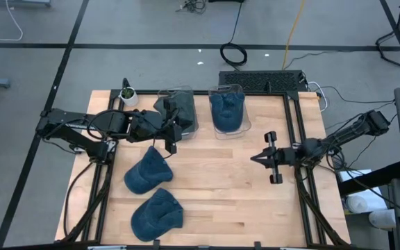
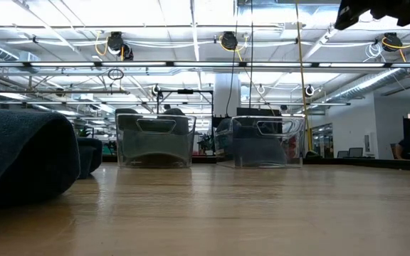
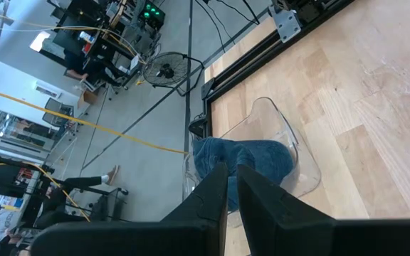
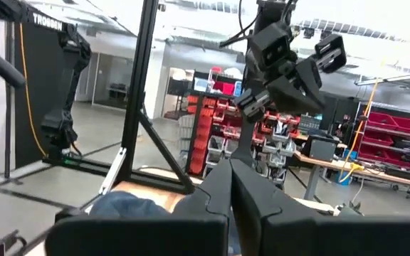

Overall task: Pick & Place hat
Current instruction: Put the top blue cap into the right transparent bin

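Hats in blue, two loose on the bench [image 1: 207, 201] at [image 1: 146, 170] and [image 1: 156, 212], one each in the clear bins [image 1: 178, 111] and [image 1: 227, 109]; left claw [image 1: 170, 141] pinched together beside the left bin, right claw [image 1: 256, 158] likewise closed, hovering well apart

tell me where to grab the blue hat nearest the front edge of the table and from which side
Probably the soft crown of the front blue hat, pinched from straight above. It lies flat and rumpled on the table with the other loose hat close behind it, so a top-down pinch on a raised fold looks easiest; the left gripper is nearer.
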